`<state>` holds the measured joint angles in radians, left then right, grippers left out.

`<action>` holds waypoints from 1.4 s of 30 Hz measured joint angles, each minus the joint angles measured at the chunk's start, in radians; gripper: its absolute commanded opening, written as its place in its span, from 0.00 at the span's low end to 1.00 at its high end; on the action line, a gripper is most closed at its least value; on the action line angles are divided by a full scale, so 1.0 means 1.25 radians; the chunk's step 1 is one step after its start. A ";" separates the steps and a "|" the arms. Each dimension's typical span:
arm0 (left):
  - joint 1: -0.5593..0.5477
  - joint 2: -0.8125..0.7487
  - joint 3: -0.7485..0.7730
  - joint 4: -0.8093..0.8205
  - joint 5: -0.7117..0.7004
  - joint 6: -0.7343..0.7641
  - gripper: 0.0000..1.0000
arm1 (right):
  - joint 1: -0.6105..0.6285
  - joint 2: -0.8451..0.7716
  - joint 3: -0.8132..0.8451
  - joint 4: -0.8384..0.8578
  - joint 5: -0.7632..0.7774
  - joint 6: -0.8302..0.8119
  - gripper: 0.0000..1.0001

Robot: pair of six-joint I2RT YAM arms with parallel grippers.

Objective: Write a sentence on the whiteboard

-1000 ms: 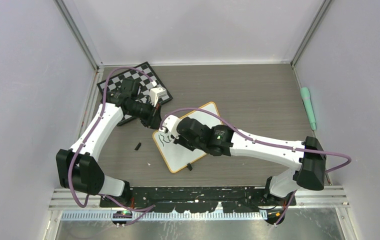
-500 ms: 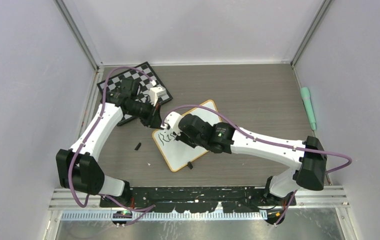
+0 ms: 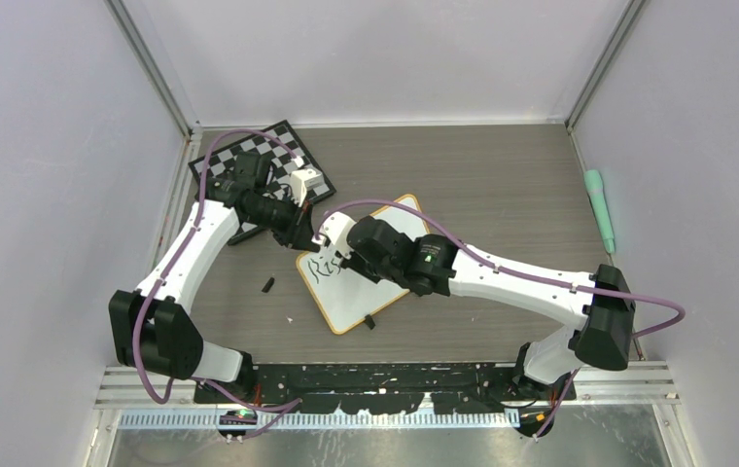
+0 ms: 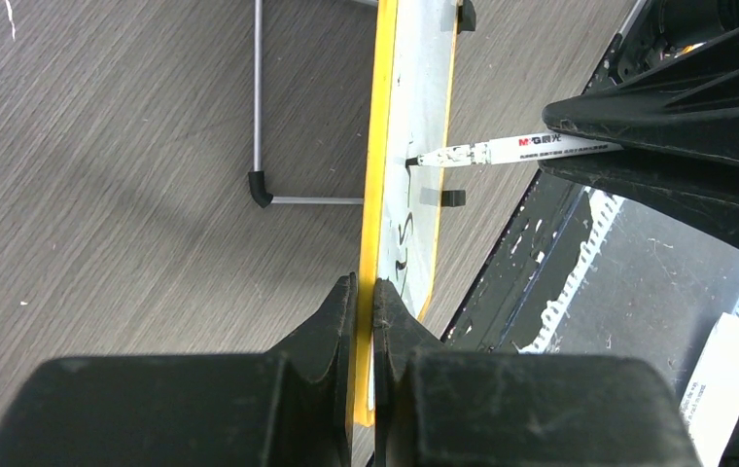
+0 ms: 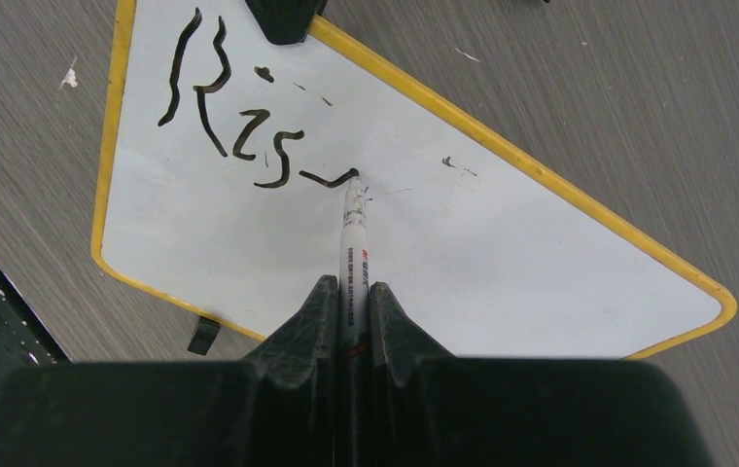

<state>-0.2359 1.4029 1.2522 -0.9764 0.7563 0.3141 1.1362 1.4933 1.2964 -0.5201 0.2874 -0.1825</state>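
Pinched tight in right gripper [image 5: 351,297]: marker [image 5: 355,229], tip touching whiteboard [image 5: 502,253] at frame centre, at the stroke trailing "Ris" of the sentence [image 5: 239,126], upper left. Clamped onto the board's yellow rim with left gripper [image 4: 366,292], presumably against sliding on table [image 5: 589,78].

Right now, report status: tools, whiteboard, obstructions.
Left tool shut on whiteboard rim. Right tool shut on marker, tip on board. Sentence at "Ris", unfinished. No obstruction ahead of the tip.
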 measured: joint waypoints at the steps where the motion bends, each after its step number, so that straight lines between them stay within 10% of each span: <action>1: 0.000 0.000 0.000 0.000 0.000 0.000 0.00 | 0.000 0.001 0.002 0.000 0.000 0.000 0.00; 42: 0.000 0.000 -0.001 0.000 -0.004 0.003 0.00 | 0.004 -0.014 -0.045 -0.003 -0.024 0.017 0.00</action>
<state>-0.2356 1.4029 1.2514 -0.9760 0.7513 0.3180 1.1408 1.4761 1.2396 -0.5236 0.2577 -0.1616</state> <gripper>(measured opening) 0.064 0.162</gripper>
